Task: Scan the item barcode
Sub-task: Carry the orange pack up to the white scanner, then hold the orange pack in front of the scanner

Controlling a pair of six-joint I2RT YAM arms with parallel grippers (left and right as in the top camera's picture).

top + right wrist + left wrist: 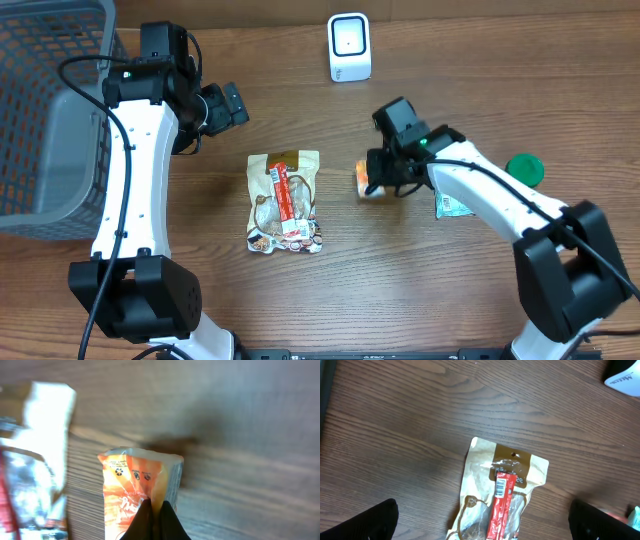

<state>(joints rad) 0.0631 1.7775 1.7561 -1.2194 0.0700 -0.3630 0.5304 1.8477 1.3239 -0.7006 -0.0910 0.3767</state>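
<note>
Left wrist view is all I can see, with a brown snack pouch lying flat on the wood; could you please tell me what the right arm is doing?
Observer: The right gripper has its jaws shut on one end of an orange packet.
Operator: Thank you. Where is that packet relative to my pouch?
Observer: Overhead, it sits to the right of the brown pouch, with bare wood between them.
Operator: And where is the scanner, please?
Observer: A white scanner stands upright towards the far edge, beyond both items.

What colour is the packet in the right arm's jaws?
Orange; the packet shows best in right wrist view.
</note>
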